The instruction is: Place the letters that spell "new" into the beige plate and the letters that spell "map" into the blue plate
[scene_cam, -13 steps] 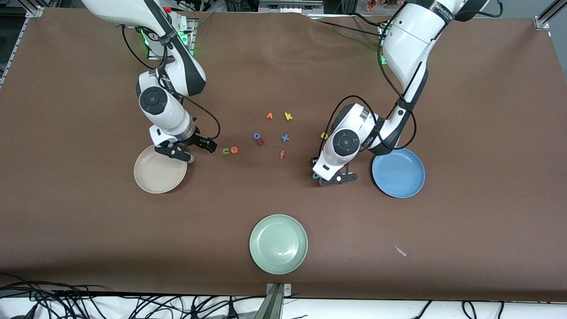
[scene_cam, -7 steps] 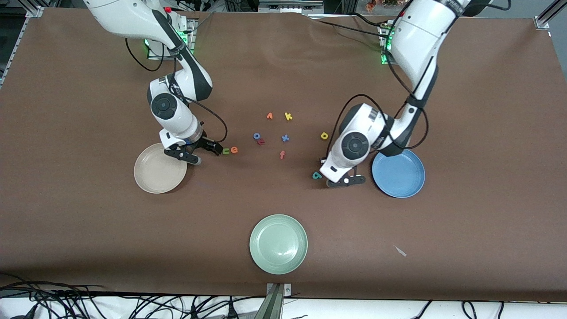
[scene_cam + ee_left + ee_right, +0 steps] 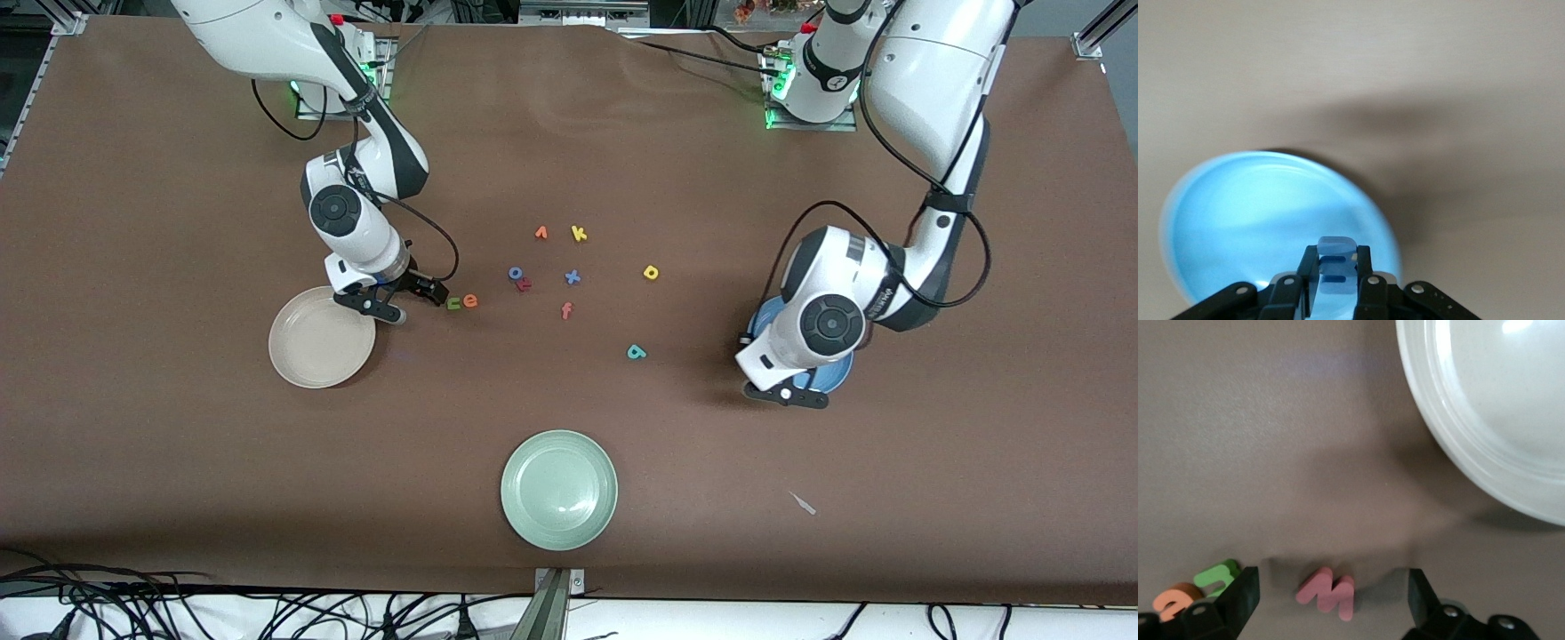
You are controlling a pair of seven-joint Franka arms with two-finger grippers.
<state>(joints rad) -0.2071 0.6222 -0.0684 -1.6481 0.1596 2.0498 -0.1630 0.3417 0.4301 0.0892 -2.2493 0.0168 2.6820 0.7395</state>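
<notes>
Over the blue plate (image 3: 834,377) (image 3: 1258,213) hangs my left gripper (image 3: 787,394) (image 3: 1337,257), shut on the blue m (image 3: 1337,268). My right gripper (image 3: 402,300) (image 3: 1333,587) stands open and low at the table beside the beige plate (image 3: 311,348) (image 3: 1498,420). The pinkish-red w (image 3: 1327,591) lies flat between its fingers, hidden under the hand in the front view. The green n (image 3: 453,303) (image 3: 1217,577) and orange e (image 3: 469,301) (image 3: 1177,600) lie just outside one finger. The teal a (image 3: 636,352) and yellow p (image 3: 651,272) lie on the table toward the blue plate.
Mid-table lie an orange v (image 3: 540,233), a yellow k (image 3: 579,234), a blue o (image 3: 515,273), a red letter (image 3: 524,284), a blue x (image 3: 573,277) and a pinkish-red f (image 3: 566,310). A pale green plate (image 3: 558,489) sits nearest the front camera.
My left gripper closed on the blue m beside the teal a and carried it over the blue plate. My right gripper lowered toward the table at the beige plate's edge.
</notes>
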